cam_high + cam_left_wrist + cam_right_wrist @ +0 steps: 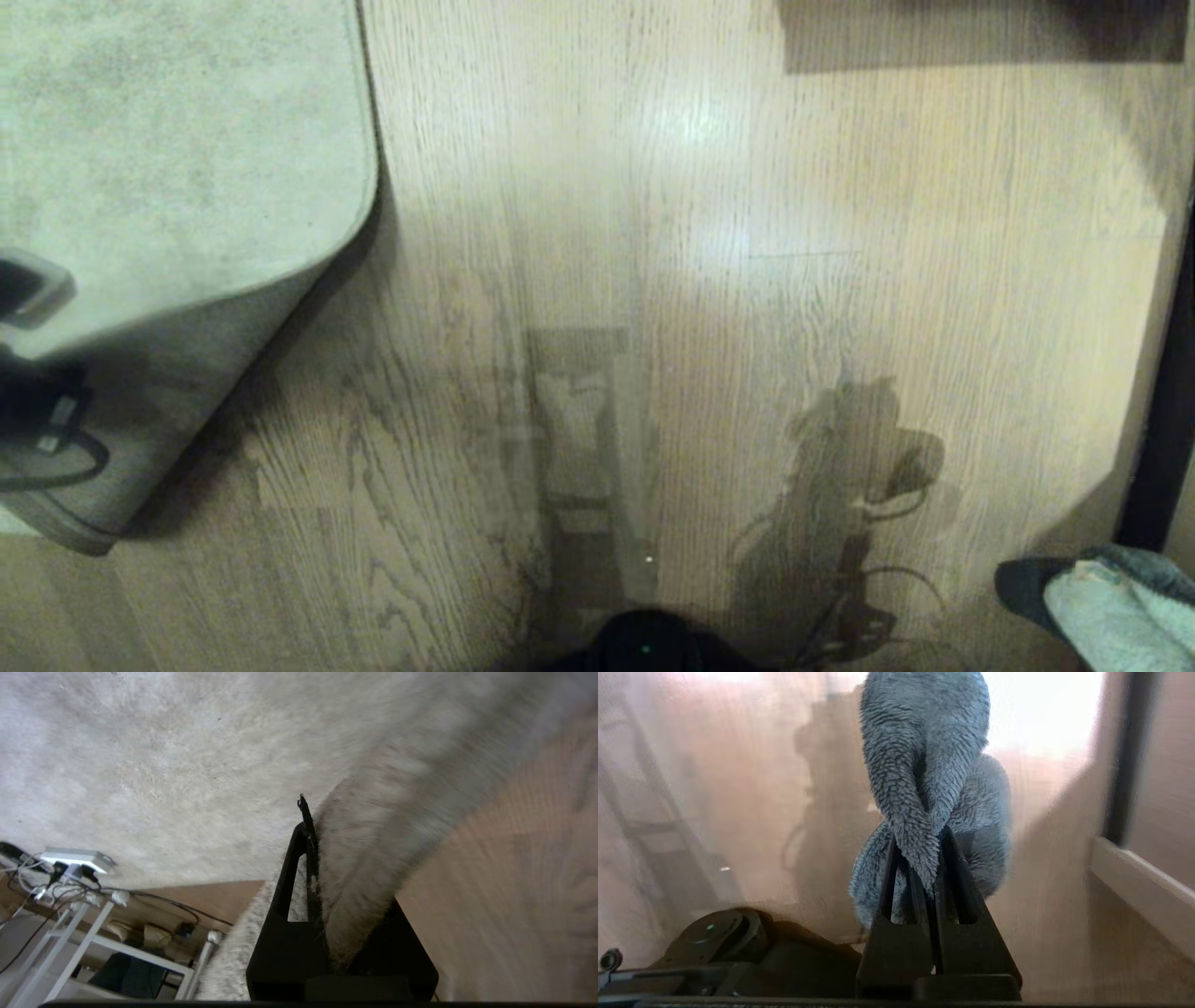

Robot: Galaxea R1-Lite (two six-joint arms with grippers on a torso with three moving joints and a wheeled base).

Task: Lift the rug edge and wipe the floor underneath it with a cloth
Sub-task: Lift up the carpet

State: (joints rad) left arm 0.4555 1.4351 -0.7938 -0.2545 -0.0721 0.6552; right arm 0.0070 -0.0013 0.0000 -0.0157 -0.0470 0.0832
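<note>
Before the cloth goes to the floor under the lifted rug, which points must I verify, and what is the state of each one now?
1. Left gripper has its jaws closed on the rug edge: ok.
2. Rug edge is raised off the floor, with its corner folded up in the head view: ok.
3. Right gripper has its jaws closed on the cloth: ok.
4. Cloth is at the rug: not ok; it hangs at the lower right of the head view, far from the lifted corner.
5. Floor under the raised edge is visible: cannot tell; it is in shadow.
6. Floor between cloth and rug is free of things: ok in the head view.
</note>
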